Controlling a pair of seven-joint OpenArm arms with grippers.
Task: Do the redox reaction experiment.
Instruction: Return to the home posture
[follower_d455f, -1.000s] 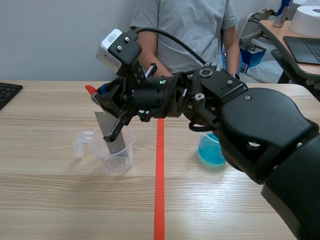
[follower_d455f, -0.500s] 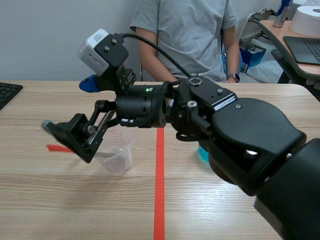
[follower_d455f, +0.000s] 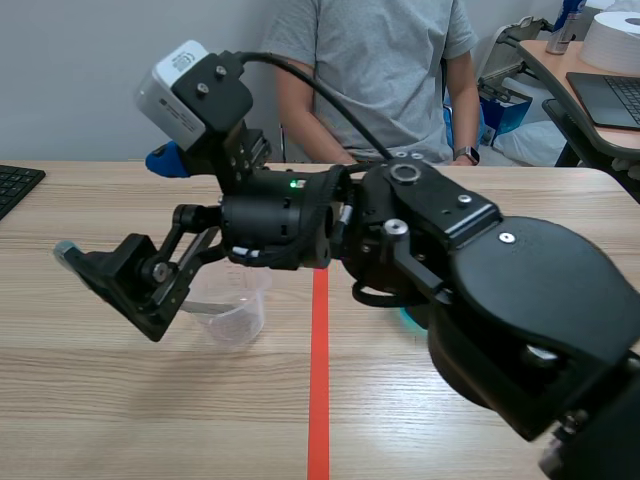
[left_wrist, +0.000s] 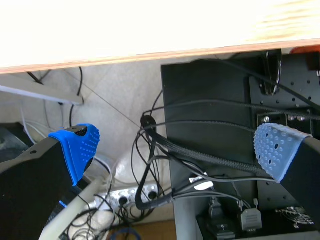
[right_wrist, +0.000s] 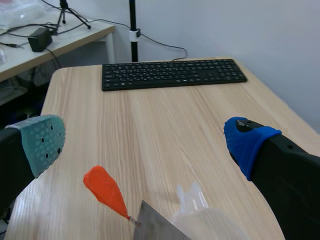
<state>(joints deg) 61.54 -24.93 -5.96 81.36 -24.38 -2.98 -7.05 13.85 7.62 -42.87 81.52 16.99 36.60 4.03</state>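
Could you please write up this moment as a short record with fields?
Right hand: open, empty, by the clear beaker
Left hand: open, empty, cables ahead of it
Metal sheet: orange-tipped, beside the beaker's spout, ungripped
Blue liquid cup: mostly hidden behind the right arm
Keyboard: ahead of the right hand
Person: across the table

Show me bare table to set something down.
The table is bare along its near edge left of the tape line, and between the keyboard and clear beaker. Crowded around that beaker, where the right tool hangs open.
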